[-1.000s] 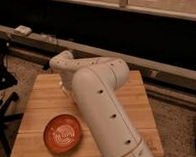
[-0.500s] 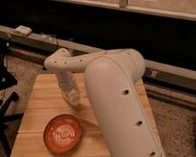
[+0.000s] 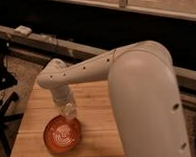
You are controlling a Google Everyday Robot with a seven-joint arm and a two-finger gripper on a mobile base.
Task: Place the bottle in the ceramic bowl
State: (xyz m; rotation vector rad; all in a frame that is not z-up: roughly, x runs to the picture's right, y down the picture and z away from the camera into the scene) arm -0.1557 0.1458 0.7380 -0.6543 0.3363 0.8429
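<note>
Gripping bottle [image 3: 70, 113] over bowl [image 3: 57, 141].
Gripper [image 3: 68, 108] fingers clamp pale, translucent bottle above orange-red bowl's far rim.

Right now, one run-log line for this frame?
hand: over ceramic bowl, far-right rim | bottle: at hand, above rim | status: not placed yet

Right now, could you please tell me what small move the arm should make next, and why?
Probably ease the gripper a little down and toward the middle of the ceramic bowl: the bottle at its tip appears to hang over the bowl's upper-right rim, not its centre.
</note>
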